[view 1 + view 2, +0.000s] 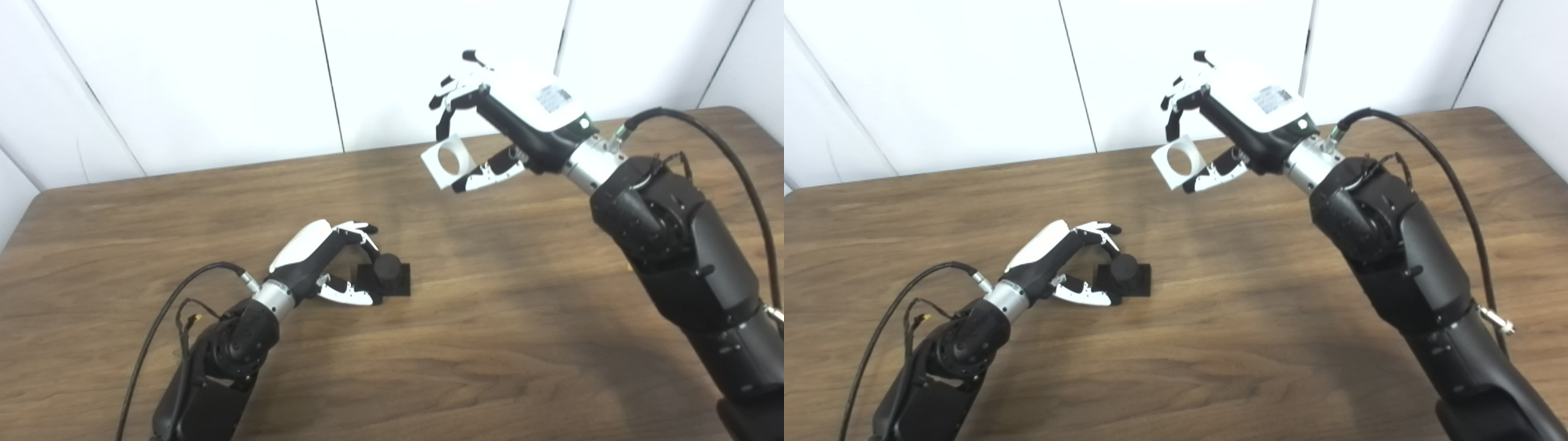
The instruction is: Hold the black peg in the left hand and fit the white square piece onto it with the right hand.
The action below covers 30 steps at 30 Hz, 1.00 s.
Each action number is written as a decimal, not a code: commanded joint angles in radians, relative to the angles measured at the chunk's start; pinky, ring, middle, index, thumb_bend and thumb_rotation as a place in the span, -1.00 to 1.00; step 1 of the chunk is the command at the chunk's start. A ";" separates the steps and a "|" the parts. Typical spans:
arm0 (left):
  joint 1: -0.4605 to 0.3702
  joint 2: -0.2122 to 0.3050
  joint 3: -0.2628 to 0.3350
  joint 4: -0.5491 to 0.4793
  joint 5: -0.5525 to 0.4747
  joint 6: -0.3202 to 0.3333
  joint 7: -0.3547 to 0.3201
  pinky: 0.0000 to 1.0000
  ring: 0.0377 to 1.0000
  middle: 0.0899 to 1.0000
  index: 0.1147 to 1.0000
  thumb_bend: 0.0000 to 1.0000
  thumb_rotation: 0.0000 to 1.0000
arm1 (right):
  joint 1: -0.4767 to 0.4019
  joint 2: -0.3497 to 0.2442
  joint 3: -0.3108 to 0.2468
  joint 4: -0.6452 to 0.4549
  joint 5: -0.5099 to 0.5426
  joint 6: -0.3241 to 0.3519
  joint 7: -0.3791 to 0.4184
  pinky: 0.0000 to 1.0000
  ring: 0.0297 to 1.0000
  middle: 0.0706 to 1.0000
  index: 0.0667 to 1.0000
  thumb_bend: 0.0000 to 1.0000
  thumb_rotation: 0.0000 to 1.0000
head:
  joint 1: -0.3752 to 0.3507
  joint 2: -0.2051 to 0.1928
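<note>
My right arm (pixel 686 257) is nearest, rising from the bottom right corner and reaching up and in over the far half of the desk (pixel 465 343). At its end my right hand (pixel 508 116) is lifted well above the wood, palm turned down and toward the left. My fingers (pixel 450 98) curl down over the top and my thumb (pixel 490 171) presses from below, and between them I hold the white square piece (pixel 450 162) by its right side. The piece is tilted, its round hole facing the camera, and it hangs in the air near the far edge, touching nothing but my hand.

My left arm (pixel 220 355) comes in from the bottom left corner and lies low over the desk. My left hand (pixel 324 260) rests close to the wood, narrowed around the black peg (pixel 387 269): fingers arched over its far left side, thumb lying along the near left edge of its square base. I cannot tell whether I truly grip it or only touch it. The peg stands upright on its base on the desk, left of the middle, well apart from the white piece. A black cable (pixel 723 153) loops over my right forearm.
</note>
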 commanded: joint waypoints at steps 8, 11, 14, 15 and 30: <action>-0.043 -0.003 0.000 -0.022 0.010 0.004 0.015 0.85 0.87 0.74 -0.15 0.04 -0.84 | -0.016 0.030 0.028 -0.056 0.024 -0.044 0.044 0.82 0.64 0.43 -0.12 0.04 -0.72 | 0.008 0.004; -0.044 -0.006 0.000 -0.022 0.010 0.004 0.016 0.86 0.87 0.73 -0.15 0.04 -0.84 | -0.009 0.047 0.048 -0.056 0.019 -0.042 0.058 0.79 0.64 0.43 -0.12 0.04 -0.72 | 0.011 0.007; -0.045 -0.007 0.000 -0.019 0.010 0.001 0.018 0.82 0.86 0.73 -0.15 0.04 -0.84 | -0.003 0.057 0.061 -0.048 0.015 -0.056 0.056 0.74 0.63 0.42 -0.12 0.04 -0.72 | 0.013 0.007; -0.046 -0.007 -0.001 -0.019 0.011 0.002 0.018 0.82 0.86 0.73 -0.15 0.04 -0.84 | 0.000 0.060 0.066 -0.047 0.014 -0.057 0.060 0.75 0.64 0.42 -0.12 0.04 -0.71 | 0.014 0.008; -0.048 -0.008 0.002 -0.036 0.015 0.024 0.008 0.84 0.87 0.73 -0.15 0.04 -0.84 | -0.014 0.086 0.133 0.005 0.009 -0.072 0.119 0.81 0.65 0.43 -0.12 0.03 -0.71 | 0.035 0.021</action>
